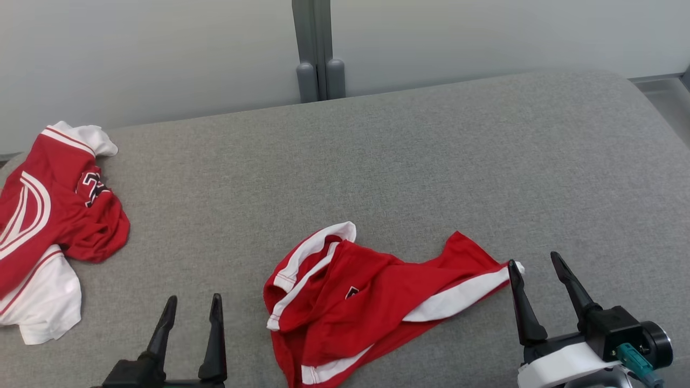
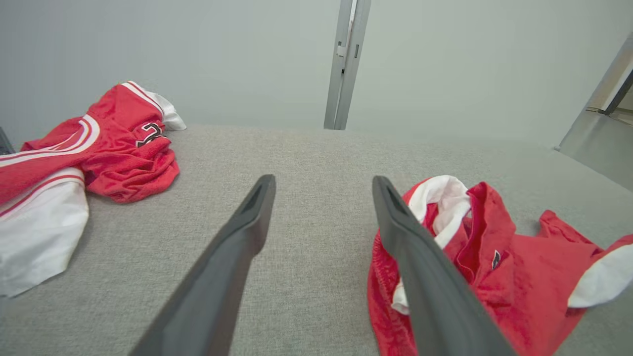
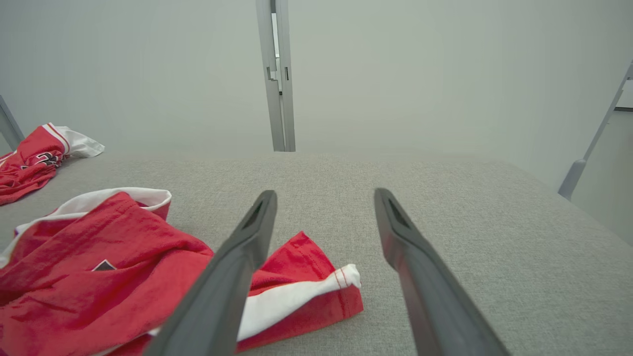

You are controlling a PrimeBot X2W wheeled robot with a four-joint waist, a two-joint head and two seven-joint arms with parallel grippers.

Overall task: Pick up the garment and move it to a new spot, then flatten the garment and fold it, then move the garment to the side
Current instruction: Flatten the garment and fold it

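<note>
Far left: crumpled red-and-white mesh jersey with a black number patch (image 1: pixel 48 215) is lying bunched at the left edge of the grey fabric-covered desk (image 1: pixel 431 161), well apart from both arms.

Left tool (image 1: pixel 194 297) is hovering over bare fabric at the near edge, fingers spread wide, gripping nothing. In its wrist view its right-hand finger is overlapping the waistband side of the shorts. Contact can't be confirmed.

Centre: red athletic shorts with white side stripes and a small dark logo (image 1: pixel 366 291) are lying rumpled near the front edge, between the two tools. Judging by position, these are looking like the task garment. Waistband end is folding over itself on the left, one leg is trailing out to the right.

Right tool (image 1: pixel 533 258) is sitting just beside the white-tipped leg corner, fingers wide apart, carrying nothing.

Progress call: nothing is looking done. The shorts are neither flat nor folded, so pickup, relocation, flattening, folding and the move aside are all remaining.

Containers: none are turning up on the desk, so no contents to report.
</note>
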